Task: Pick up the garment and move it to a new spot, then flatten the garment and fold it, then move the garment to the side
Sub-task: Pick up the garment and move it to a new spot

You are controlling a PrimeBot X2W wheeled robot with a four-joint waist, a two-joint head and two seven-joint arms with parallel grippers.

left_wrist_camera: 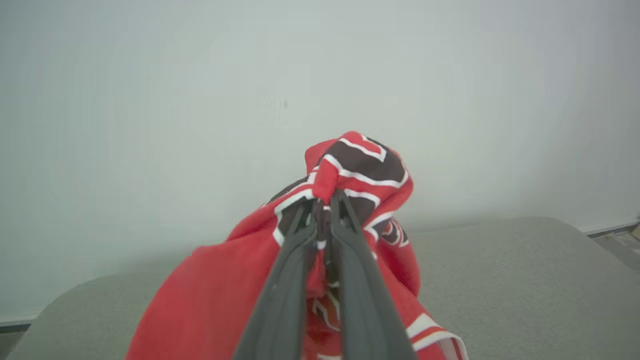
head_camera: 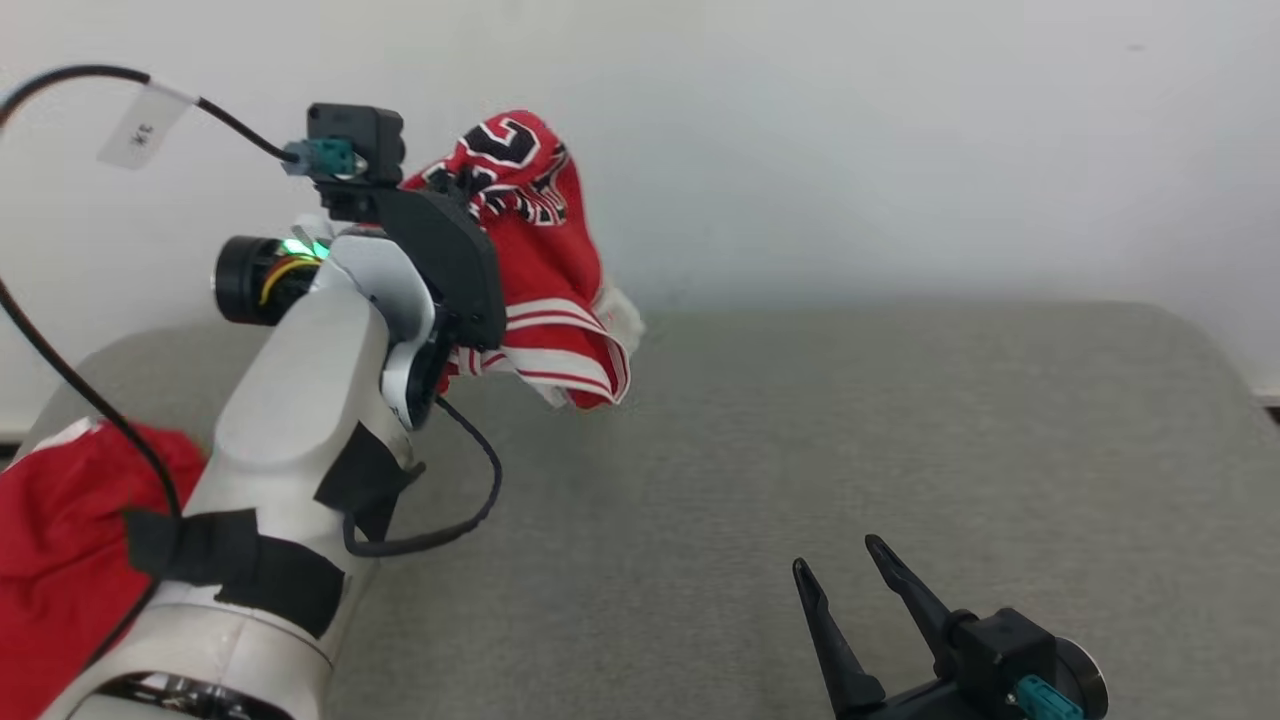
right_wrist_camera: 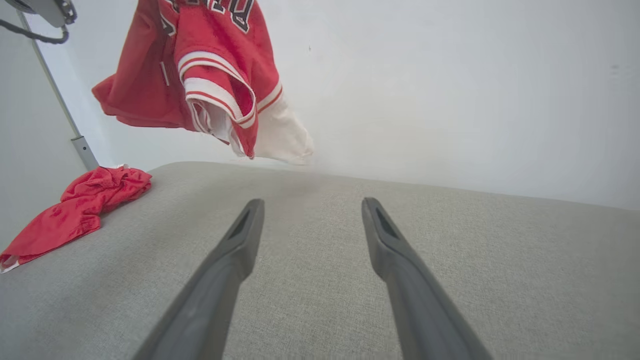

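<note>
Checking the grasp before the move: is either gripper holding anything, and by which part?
The left gripper is shut on the red jersey, pinching a bunched fold at its black-and-white lettering. The right gripper is open and holds nothing.

Open table (head_camera: 900, 420) right of hanging garment (head_camera: 540, 260)

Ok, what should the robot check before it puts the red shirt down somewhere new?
1. Grip: the left gripper is shut on the red shirt: ok.
2. Lift: the red shirt hangs above the table, not dragging: ok.
3. Helper: the right gripper is open and empty: ok.
4. Landing spot: bare table in the middle: ok.
5. The other red cloth lies at the table's left end, apart from that spot: ok.
6. Shirt flat: not ok, it hangs bunched.
</note>
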